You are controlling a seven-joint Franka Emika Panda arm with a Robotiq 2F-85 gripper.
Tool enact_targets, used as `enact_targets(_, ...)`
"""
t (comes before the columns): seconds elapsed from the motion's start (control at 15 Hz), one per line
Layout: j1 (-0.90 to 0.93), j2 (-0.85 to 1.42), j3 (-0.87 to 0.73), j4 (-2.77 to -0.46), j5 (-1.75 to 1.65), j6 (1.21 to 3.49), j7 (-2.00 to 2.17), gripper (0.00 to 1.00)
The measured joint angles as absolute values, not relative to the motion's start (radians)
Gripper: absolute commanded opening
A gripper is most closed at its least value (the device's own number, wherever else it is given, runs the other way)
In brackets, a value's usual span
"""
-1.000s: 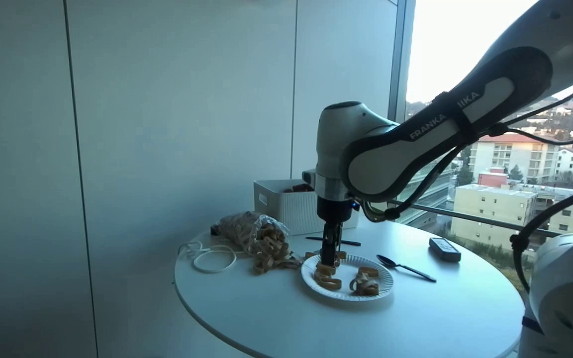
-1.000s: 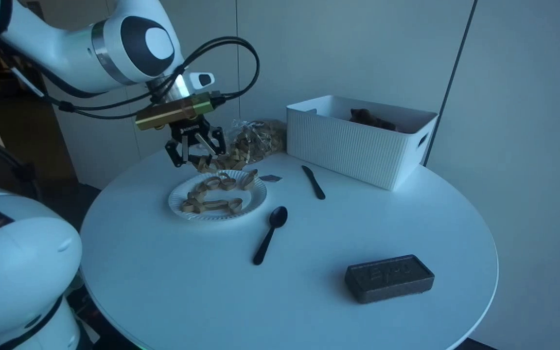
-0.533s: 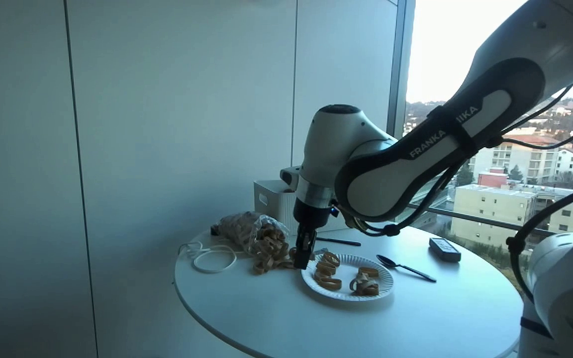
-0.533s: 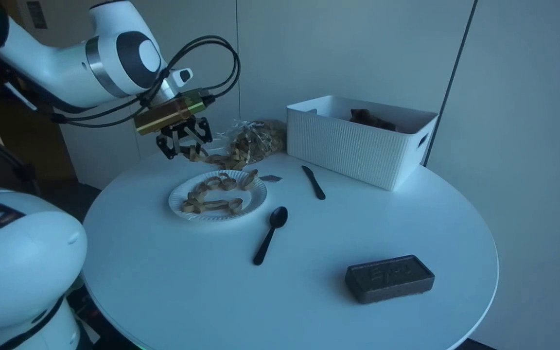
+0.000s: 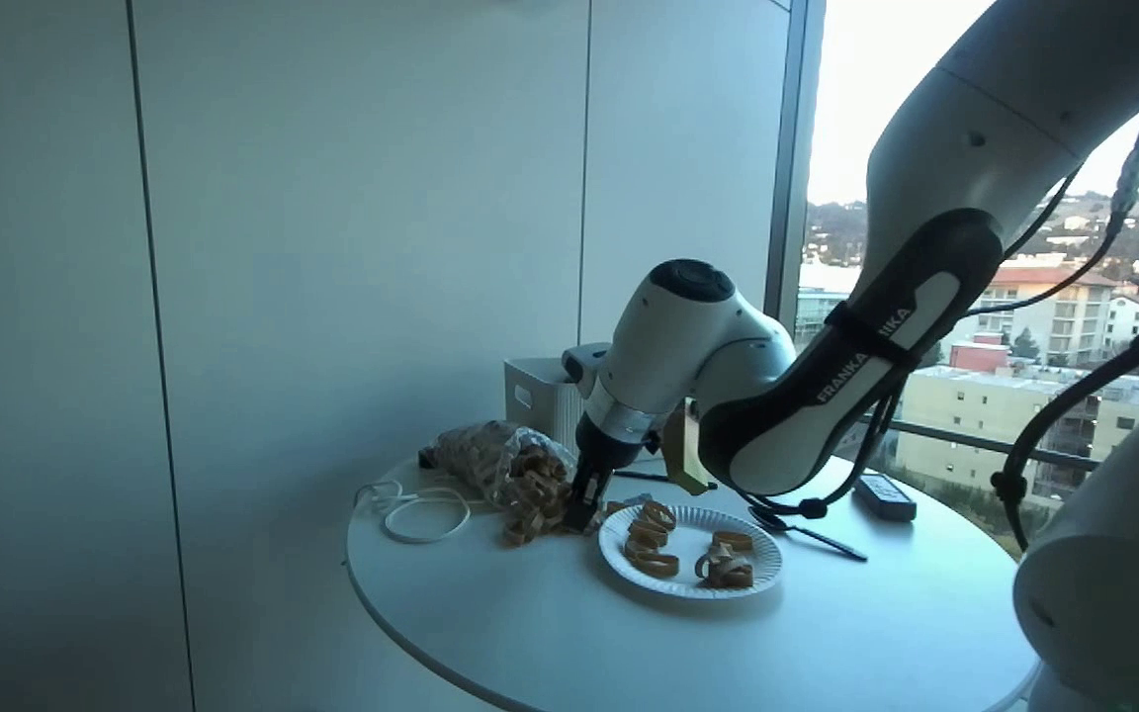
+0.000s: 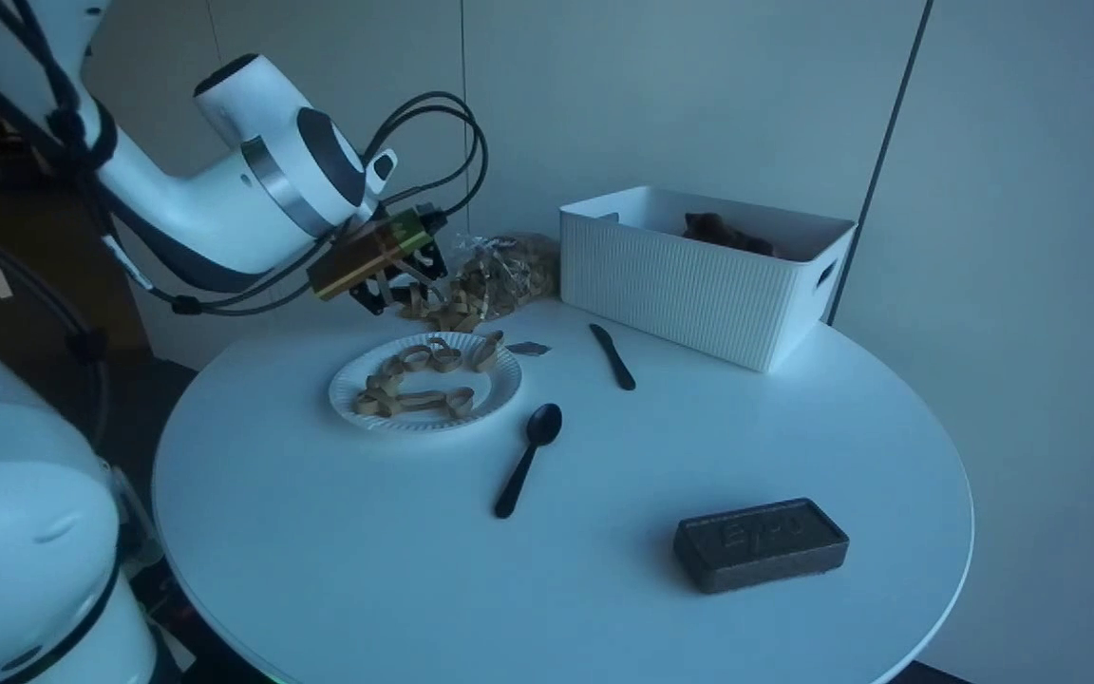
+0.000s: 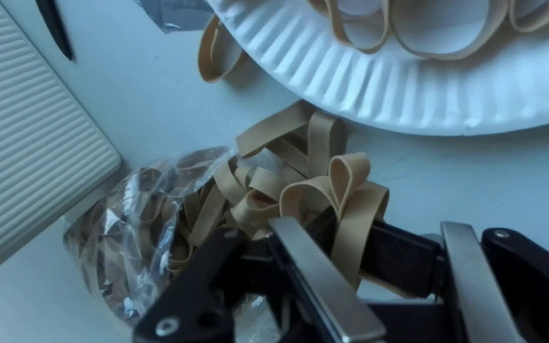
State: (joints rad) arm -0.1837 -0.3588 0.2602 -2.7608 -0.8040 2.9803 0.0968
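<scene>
Tan band (image 7: pixel 354 233) between fingers (image 7: pixel 401 259), nearer bag (image 7: pixel 134 228)

Tan band (image 7: pixel 353 233), looped, pinched between fingers (image 7: pixel 401 259)

Black and silver-grey, your gripper (image 7: pixel 355 238) contrasts with plain tan bands (image 7: pixel 267 180) and a white plate (image 7: pixel 427 105) patterned with fluting around its rim. Before you, a white basket (image 6: pixel 689 285) carries fine vertical ribbing; the knife (image 6: pixel 613 356) and spoon (image 6: pixel 541 432) are black, the block (image 6: pixel 762 546) dark grey, the tabletop (image 6: pixel 604 589) plain white, and your arm (image 5: pixel 673 346) white with black panels.
</scene>
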Motion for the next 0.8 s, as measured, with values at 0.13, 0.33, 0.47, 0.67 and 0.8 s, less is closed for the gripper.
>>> enact_targets(0.13, -0.282, -0.367, 0.327, -2.757, -0.935, 3.025, 0.219, 0.08)
enact_targets(0.33, -0.369, -0.392, 0.414, -2.755, -1.087, 3.060, 0.353, 0.07)
enact_targets(0.47, -0.409, -0.414, 0.469, -2.755, -1.163, 3.078, 0.436, 0.08)
enact_targets(0.67, -0.462, -0.453, 0.544, -2.740, -1.219, 3.085, 0.554, 0.07)
enact_targets(0.8, -0.499, -0.472, 0.590, -2.711, -1.232, 3.080, 0.624, 0.08)
